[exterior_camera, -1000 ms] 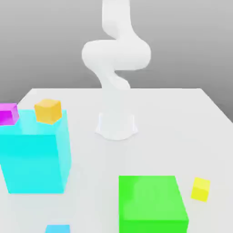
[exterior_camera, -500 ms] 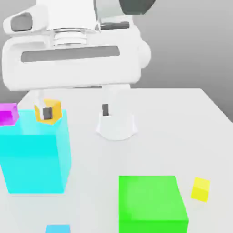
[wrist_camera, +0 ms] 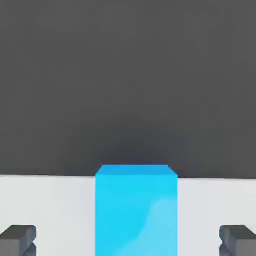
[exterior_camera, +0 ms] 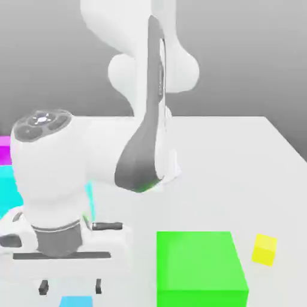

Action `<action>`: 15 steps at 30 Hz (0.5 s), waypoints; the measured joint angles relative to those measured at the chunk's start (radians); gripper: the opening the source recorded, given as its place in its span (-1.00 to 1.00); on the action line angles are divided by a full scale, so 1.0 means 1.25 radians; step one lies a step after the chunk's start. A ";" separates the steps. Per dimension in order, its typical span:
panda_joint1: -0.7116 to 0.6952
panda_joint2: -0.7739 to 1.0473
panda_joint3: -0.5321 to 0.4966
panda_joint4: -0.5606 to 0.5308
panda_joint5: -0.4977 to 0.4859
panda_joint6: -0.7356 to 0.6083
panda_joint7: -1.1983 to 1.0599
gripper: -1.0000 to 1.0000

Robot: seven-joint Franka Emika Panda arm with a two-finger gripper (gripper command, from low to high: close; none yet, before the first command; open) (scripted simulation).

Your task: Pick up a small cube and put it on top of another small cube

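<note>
The small sky-blue cube [exterior_camera: 76,301] lies at the front edge of the table, at the exterior view's left. My gripper [exterior_camera: 71,286] hangs just above it, open, with one dark fingertip [exterior_camera: 43,286] on each side of the cube. In the hand view the sky-blue cube [wrist_camera: 136,210] stands between the two fingertips [wrist_camera: 17,239] with wide gaps on both sides, and nothing is held. The small magenta-purple cube [exterior_camera: 5,150] peeks out at the far left, behind my arm.
The big cyan block [exterior_camera: 6,192] sits behind my hand, mostly covered by the arm. A big green block [exterior_camera: 201,270] stands at the front, right of the gripper. A small yellow cube [exterior_camera: 264,249] lies further right. The white arm base [exterior_camera: 171,165] is mid-table.
My arm has swung down and forward to the exterior view's front left, ending over the sky-blue cube. It now covers the orange cube and most of the cyan block. The jaws stayed open.
</note>
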 joint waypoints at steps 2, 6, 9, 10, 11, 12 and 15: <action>-0.013 0.051 0.016 0.011 0.015 0.039 -0.011 -1.00; -0.013 0.051 0.016 0.011 0.015 0.038 -0.012 -1.00; -0.013 0.053 0.016 0.011 0.016 0.039 -0.012 -1.00; -0.008 0.033 0.010 0.007 0.010 0.024 -0.008 -1.00; -0.002 0.009 0.002 0.002 0.002 0.005 -0.002 -1.00; 0.003 -0.018 -0.006 -0.004 -0.007 -0.016 0.004 -1.00; 0.001 -0.099 -0.035 -0.023 -0.011 -0.082 0.049 -1.00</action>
